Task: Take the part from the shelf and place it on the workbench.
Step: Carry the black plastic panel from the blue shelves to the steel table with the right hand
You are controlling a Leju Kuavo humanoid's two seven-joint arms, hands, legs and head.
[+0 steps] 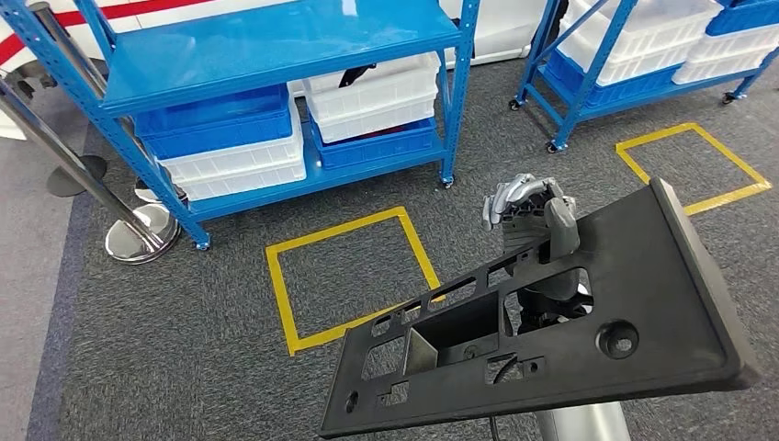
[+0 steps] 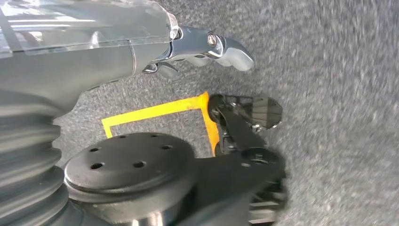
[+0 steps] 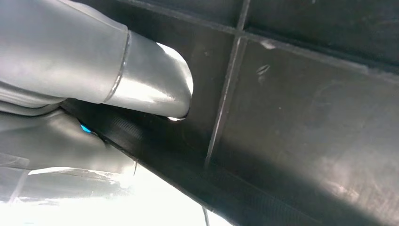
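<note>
No brand, label or writing legible on anything we see; moving on to the part (image 1: 588, 331): long flat black plastic panel w/ rectangular cut-outs, a round boss near one end and a raised lip along its right end; long axis runs from lower left to upper right in head view, the lipped end higher and nearer to us, so it sits tilted, held up in the air over grey carpet, well apart from the shelves.

Right hand (image 1: 533, 216) grips the part; fingers curl over its far edge, thumb presses down on the top face near the big central opening; in right wrist view a finger (image 3: 146, 84) lies against the ribbed underside of the panel.

Left hand (image 2: 207, 49) seen in left wrist view, over carpet; fingers look open w/ nothing in them, but we can't tell for sure.

Behind: blue shelf (image 1: 276, 41) w/ blue and white bins (image 1: 230, 152); second blue rack (image 1: 634, 55) to the right; yellow tape square (image 1: 344, 276) on the floor below the part's low end; another tape square (image 1: 694, 170) farther right; chrome post base (image 1: 138, 234) at left.
</note>
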